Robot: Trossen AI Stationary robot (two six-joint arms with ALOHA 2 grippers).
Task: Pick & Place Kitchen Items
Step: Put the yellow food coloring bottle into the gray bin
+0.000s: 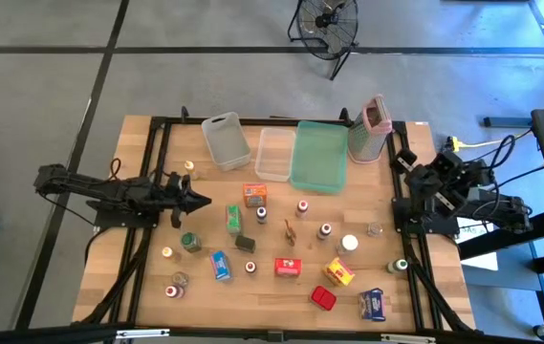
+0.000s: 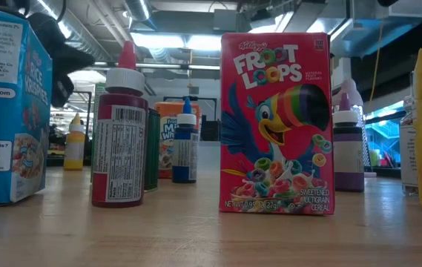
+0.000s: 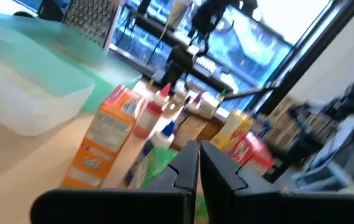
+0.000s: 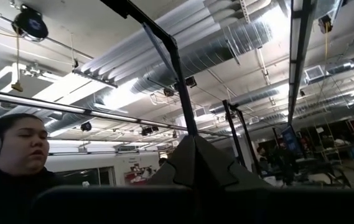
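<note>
High view first: we see the kitchen items scattered over the near two thirds of the wooden table (image 1: 147, 143), with clear bins, a teal tray (image 1: 317, 158) and a grey container with a pink rim (image 1: 369, 129) lined along the far edge. Among the items we note an orange box (image 1: 254, 194) just in front of the bins, a green packet (image 1: 233, 218) beside it, a blue box (image 1: 220, 265) nearer the front, a red Froot Loops box (image 1: 287, 267) at mid table, a yellow packet (image 1: 339, 273), a flat red box (image 1: 323, 298) and a dark blue box (image 1: 373, 305) at the front right; small bottles with red or white caps stand between them. Low view shows the Froot Loops box upright, toucan print facing the camera, with a red-filled bottle with a white cap (image 2: 119, 137) standing to its left in that picture and apart from it. Left gripper (image 1: 198, 201) reaches in over the table's left side, fingers pressed together and holding nothing, its tip short of the green packet and orange box. Right gripper (image 4: 195, 152) is parked folded at the table's right edge, fingers likewise closed and empty. Right wrist view takes in a person wearing headphones beyond the table.
</note>
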